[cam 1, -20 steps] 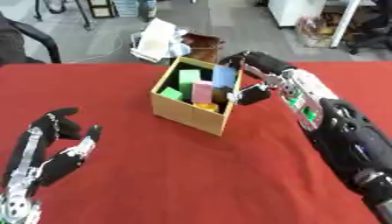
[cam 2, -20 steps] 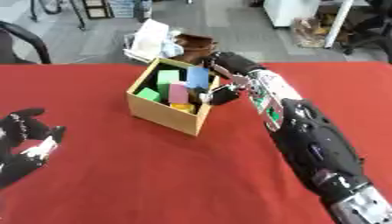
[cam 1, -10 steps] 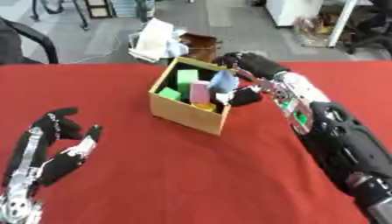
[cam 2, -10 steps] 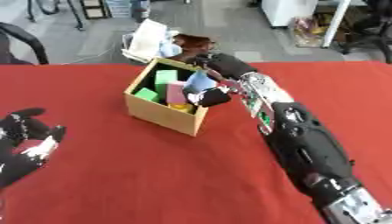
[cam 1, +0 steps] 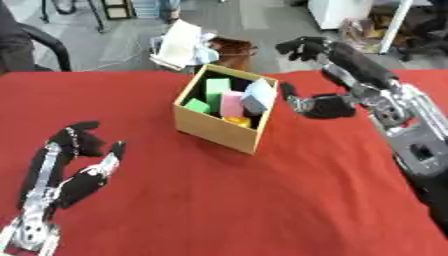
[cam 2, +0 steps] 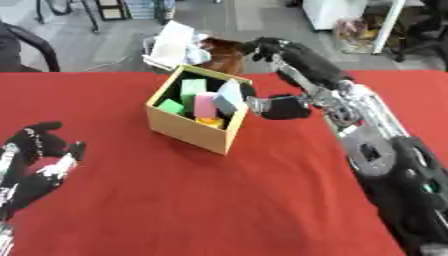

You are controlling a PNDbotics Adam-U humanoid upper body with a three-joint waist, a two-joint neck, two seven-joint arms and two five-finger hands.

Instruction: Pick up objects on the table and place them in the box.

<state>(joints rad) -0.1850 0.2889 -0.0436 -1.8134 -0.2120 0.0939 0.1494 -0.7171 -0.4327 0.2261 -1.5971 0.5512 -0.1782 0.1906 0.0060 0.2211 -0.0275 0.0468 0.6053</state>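
Note:
A tan cardboard box (cam 1: 214, 127) stands open on the red table (cam 1: 245, 200), toward the far middle. Inside it are a tall green block (cam 1: 217, 89), a smaller green block (cam 1: 196, 106), a pink block (cam 1: 232, 103), a light blue block (cam 1: 258, 96) leaning at the right wall, and something yellow (cam 1: 234, 120). My right hand (cam 1: 328, 106) hovers just right of the box, open, its fingers (cam 1: 304, 46) pointing level to the left and holding nothing. My left hand (cam 1: 77, 167) hovers open above the cloth at the lower left, fingers pointing level and forward.
Beyond the table's far edge lie a white bag or papers (cam 1: 179, 42) and a brown object (cam 1: 232, 50). A dark chair (cam 1: 39, 37) stands at the far left. The table's far edge runs right behind the box.
My right hand was curled over the box with the light blue block; now that block lies in the box and the hand has opened and drawn back to the right. The left hand has not moved.

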